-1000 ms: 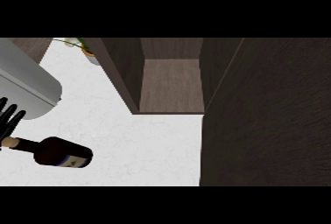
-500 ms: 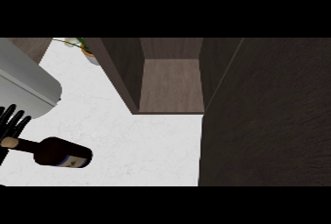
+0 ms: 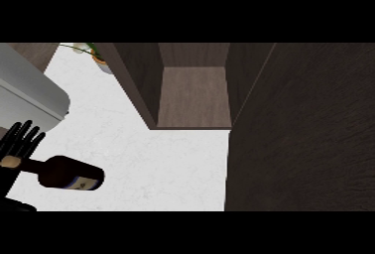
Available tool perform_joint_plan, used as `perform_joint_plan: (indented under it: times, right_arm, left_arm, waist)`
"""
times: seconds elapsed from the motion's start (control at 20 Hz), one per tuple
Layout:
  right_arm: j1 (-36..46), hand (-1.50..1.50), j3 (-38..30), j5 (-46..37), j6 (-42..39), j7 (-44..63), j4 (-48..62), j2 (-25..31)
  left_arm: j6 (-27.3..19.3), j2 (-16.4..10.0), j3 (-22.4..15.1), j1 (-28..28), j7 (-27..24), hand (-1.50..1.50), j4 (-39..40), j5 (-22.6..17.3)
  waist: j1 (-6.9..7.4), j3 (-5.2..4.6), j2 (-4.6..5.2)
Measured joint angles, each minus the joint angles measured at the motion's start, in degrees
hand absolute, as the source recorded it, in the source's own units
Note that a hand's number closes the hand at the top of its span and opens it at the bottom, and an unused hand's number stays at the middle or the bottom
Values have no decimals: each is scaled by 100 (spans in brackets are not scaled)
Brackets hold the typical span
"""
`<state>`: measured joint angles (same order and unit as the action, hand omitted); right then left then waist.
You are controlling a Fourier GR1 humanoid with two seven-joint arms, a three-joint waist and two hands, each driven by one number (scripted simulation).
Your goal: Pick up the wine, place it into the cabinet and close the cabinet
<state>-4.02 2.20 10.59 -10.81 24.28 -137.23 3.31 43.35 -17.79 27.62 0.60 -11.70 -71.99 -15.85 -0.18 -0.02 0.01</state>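
Observation:
The wine bottle (image 3: 72, 174) is dark with a pale label and stands upright on the white counter (image 3: 161, 168) at the lower left. Its corked neck points up. My left hand (image 3: 18, 144) shows at the left edge right behind that neck, fingers straight and spread upward, not curled round the bottle. Whether the palm touches the neck is unclear. The open cabinet (image 3: 193, 94) is at the top centre, with its bare wooden shelf showing. Its dark door (image 3: 304, 129) fills the right side. My right hand does not show.
A grey rounded appliance (image 3: 28, 99) stands at the left, just above my left hand. A small potted plant (image 3: 101, 60) sits at the top left, beside the cabinet's side wall (image 3: 139, 84).
My left hand has come slightly further into view from the left edge, showing more of its fingers. The bottle and cabinet have stayed where they were.

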Motion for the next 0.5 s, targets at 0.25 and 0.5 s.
perform_joint_plan:
  times: [0.25,0.5]
  right_arm:
    - [-140,-150,104,-95,10,-41,-76,-79]
    - [-98,-150,-9,-29,-12,-30,-42,-61]
  left_arm:
    - [-13,-45,-118,187,-534,-150,787,414]
    - [-114,-75,-292,409,-767,-150,1281,634]
  waist:
    - [-6,0,0]
    - [-5,1,1]
